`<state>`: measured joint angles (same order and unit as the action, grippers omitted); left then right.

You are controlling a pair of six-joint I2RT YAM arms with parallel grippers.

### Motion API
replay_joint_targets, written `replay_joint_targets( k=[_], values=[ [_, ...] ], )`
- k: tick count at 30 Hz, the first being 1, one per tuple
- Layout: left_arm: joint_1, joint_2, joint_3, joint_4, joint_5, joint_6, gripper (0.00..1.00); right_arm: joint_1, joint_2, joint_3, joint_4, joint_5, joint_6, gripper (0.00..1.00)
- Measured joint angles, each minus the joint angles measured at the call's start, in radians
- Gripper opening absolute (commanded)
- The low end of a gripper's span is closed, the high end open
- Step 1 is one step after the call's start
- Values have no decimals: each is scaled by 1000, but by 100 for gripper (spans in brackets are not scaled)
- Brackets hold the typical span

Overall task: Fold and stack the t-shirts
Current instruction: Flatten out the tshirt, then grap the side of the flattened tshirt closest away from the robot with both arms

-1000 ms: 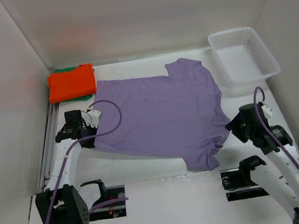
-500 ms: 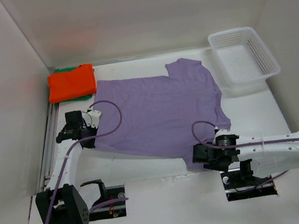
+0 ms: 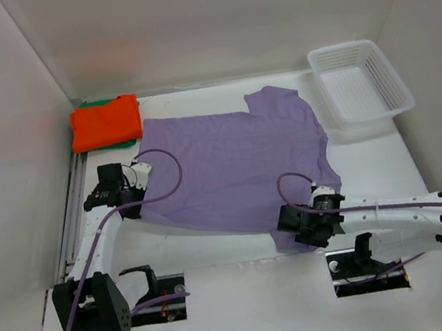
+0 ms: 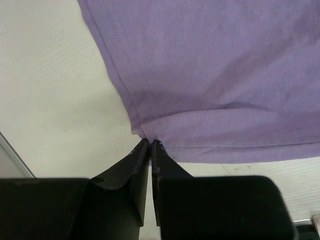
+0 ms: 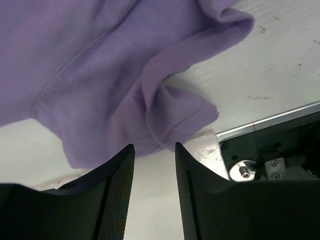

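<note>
Lying spread mid-frame in the top view: lavender t-shirt [image 3: 237,163], long axis left to right. Left gripper [image 4: 149,142]: jaws together, pinching its left hem corner. Right gripper [image 5: 153,148]: jaws apart, lower sleeve just ahead of the tips.

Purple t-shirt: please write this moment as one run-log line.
purple t-shirt spread flat | left gripper shut on its hem corner | right gripper open, at sleeve

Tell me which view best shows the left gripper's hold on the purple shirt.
Left wrist: the left gripper is shut on the purple shirt corner, close up. Top external hides the pinch; right wrist shows only a sleeve.
</note>
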<state>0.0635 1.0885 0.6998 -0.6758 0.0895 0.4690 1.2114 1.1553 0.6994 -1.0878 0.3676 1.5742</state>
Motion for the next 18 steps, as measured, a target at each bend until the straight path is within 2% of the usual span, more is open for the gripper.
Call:
replay_joint_targets(
  k=[6, 18],
  values=[
    [-1, 0, 0, 0, 0, 0, 5, -15, -3, -32, -8, -1, -10, 35],
    [1, 0, 0, 0, 0, 1, 5, -16, -3, -55, 0, -5, -32, 36]
  ],
)
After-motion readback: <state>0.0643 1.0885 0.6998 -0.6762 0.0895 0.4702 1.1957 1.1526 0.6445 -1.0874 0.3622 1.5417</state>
